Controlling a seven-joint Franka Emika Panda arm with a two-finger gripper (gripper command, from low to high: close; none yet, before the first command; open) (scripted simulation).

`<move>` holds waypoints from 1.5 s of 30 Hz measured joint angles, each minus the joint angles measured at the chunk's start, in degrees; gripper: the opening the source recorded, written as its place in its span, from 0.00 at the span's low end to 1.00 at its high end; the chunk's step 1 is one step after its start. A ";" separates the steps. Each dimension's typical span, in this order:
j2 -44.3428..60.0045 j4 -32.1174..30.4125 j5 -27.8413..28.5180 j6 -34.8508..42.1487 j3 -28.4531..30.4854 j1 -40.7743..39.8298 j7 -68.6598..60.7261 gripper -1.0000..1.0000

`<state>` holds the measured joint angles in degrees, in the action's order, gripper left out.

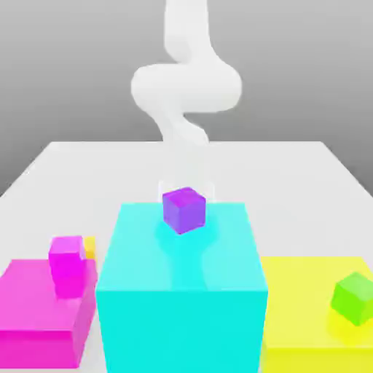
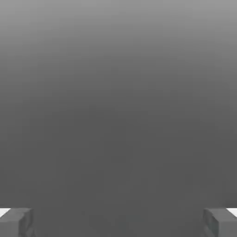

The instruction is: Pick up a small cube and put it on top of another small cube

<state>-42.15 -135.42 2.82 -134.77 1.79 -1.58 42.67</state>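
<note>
Behind the magenta cube (image 1: 67,264) peeks the yellow-orange cube (image 1: 89,246); fingers (image 2: 16,222) spread wide, grasping nothing

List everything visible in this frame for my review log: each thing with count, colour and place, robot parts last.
table: 1, white, under everything
big cyan block: 1, cyan, centre front
big magenta block: 1, magenta, exterior view's left
big yellow block: 1, yellow, exterior view's right
purple cube: 1, purple, on the cyan block
magenta cube: 1, magenta, on the magenta block
green cube: 1, bright green, on the yellow block
yellow-orange cube: 1, mostly hidden behind the magenta cube
arm: 1, white, rising behind the purple cube
gripper: 1, grey fingers set wide apart, nothing between them
</note>
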 joint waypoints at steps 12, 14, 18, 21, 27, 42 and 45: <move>18.93 -18.55 11.33 -15.40 14.82 -9.04 -18.98 0.50; 21.97 -21.56 12.43 -17.95 17.84 -10.48 -22.67 0.50; 28.18 -27.65 13.46 -23.23 24.14 -12.98 -30.95 0.50; 33.02 -32.31 12.33 -27.40 29.14 -14.02 -38.56 0.50; 45.84 -33.32 -10.66 -37.50 18.18 -20.89 -57.78 0.50; 47.28 -33.17 -9.55 -38.78 7.64 -32.31 -57.10 0.00; 41.04 -34.28 -1.73 -33.75 8.73 -33.90 -51.67 0.00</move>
<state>-1.11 -169.70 1.09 -168.52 10.51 -35.48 -9.00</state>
